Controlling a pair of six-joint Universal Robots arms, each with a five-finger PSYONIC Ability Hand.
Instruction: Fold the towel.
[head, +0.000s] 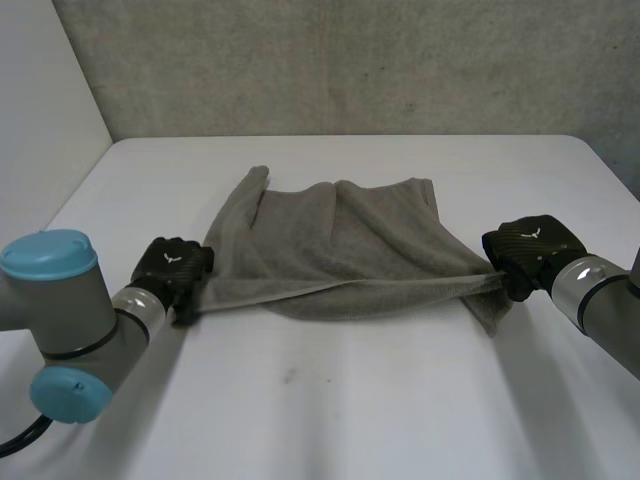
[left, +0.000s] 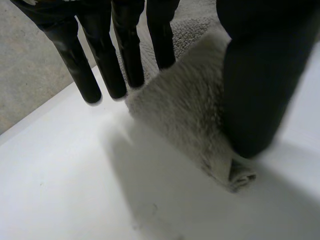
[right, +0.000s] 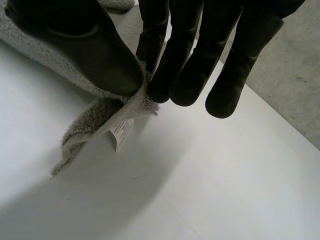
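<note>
Nearest the camera, at the lower left of the head view, is the robot's left arm (head: 60, 310), a thick grey joint with light-blue caps. The right arm (head: 600, 295) comes in from the opposite side. Beneath both spreads a white table (head: 350, 420).

A grey towel (head: 340, 250) sits in the middle of the table, between the two arms. Its near edge is raised at the right hand and slopes down loosely to the left hand. The rest slopes down and rests rumpled on the table toward the far side.

The left hand (head: 172, 268) is open around the towel's near left corner. In the left wrist view the cloth lies loose between the thumb (left: 252, 85) and the straight fingers (left: 125, 60). The right hand (head: 530, 250) pinches the near right corner, thumb and fingertips closed on the cloth, with a short tail of towel hanging below. A small white label (right: 121, 131) dangles from that tail.

Holding both near corners with the edge pulled tight would probably keep the towel square. That edge could then be carried over to the far edge for a first fold, which does not look made yet.

Counted: one table, one towel, two arms, two hands, one label.
</note>
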